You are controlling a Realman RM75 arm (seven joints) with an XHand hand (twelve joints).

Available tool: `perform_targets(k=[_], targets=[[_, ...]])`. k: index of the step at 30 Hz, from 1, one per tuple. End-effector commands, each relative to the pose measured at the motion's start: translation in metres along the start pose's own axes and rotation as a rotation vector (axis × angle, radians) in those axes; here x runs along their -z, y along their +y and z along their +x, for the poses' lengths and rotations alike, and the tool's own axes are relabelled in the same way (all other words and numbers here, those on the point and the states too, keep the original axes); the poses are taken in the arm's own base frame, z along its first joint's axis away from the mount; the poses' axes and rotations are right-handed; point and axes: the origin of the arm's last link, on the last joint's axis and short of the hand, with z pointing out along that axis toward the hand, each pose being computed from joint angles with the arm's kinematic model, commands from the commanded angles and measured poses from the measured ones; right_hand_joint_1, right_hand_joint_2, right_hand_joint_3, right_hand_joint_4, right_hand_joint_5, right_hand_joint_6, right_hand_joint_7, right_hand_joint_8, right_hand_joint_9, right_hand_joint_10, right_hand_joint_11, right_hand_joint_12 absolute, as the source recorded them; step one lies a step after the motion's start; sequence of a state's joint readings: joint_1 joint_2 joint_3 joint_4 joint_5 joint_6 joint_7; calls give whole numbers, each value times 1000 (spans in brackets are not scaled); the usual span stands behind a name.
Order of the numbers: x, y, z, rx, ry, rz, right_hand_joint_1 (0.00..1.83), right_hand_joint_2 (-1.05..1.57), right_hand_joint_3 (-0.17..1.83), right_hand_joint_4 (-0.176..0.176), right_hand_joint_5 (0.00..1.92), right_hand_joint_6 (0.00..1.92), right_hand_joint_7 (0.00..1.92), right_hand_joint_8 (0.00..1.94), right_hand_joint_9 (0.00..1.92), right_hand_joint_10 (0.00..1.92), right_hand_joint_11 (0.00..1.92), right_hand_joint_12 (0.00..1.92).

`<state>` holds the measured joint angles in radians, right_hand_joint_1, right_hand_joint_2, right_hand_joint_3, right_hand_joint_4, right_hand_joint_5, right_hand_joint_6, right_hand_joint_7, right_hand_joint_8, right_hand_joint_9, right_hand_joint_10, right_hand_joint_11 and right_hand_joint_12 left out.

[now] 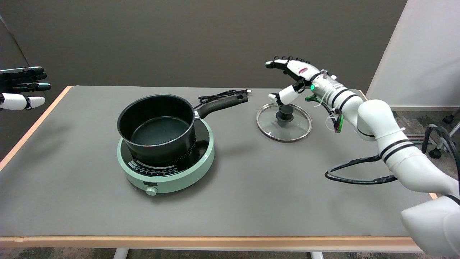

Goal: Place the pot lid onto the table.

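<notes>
Lying flat on the grey table (251, 194), the glass pot lid (284, 122) is sitting knob-up at about 3 o'clock of the black pot (158, 126), well apart from it. Right hand (293, 77) is hovering just above the lid, fingers (275, 64) spread and released, thumb near the knob (285, 112). Pot is resting on a green hotplate (166, 169), handle pointing to 2 o'clock.
</notes>
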<state>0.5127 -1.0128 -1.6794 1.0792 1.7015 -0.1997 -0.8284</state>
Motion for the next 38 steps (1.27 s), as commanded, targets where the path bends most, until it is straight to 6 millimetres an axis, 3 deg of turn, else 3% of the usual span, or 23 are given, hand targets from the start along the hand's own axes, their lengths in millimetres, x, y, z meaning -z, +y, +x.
perform_targets(k=[1,5,20,28,38], targets=[[63,-57,45,344,313,20,880,396,1034,105,324,161,299,158,310,218,272,583],[79,-76,42,403,383,1,866,407,1032,107,328,162,324,160,355,219,287,587],[110,-157,11,542,522,3,854,408,1020,118,330,163,307,159,349,213,274,554],[134,-174,10,590,621,-16,861,401,1027,123,307,160,274,157,314,203,251,525],[146,-191,-3,659,668,14,892,394,1019,119,251,142,216,133,246,199,205,511]])
